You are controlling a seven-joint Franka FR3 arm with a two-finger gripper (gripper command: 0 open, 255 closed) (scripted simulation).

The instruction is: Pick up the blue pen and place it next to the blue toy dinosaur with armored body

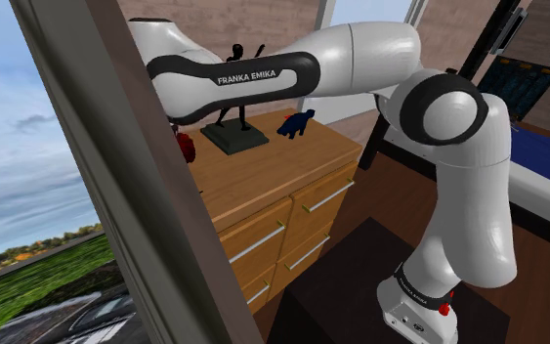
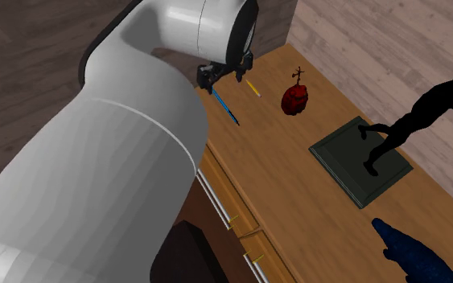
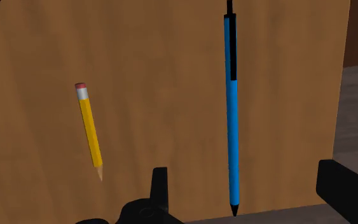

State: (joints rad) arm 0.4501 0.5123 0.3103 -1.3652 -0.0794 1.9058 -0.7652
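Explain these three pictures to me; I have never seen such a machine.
The machine is a white robot arm on a dark box, standing beside a wooden dresser. One picture looks from beside its base, one looks down over the dresser top, and one comes from a camera on the arm's hand. That hand is a black two-finger gripper; it is open and holds nothing. On the dresser lie a blue pen, untouched between the fingers, a yellow pencil, a dark red round object, a black figurine on a dark base, and a blue toy dinosaur.
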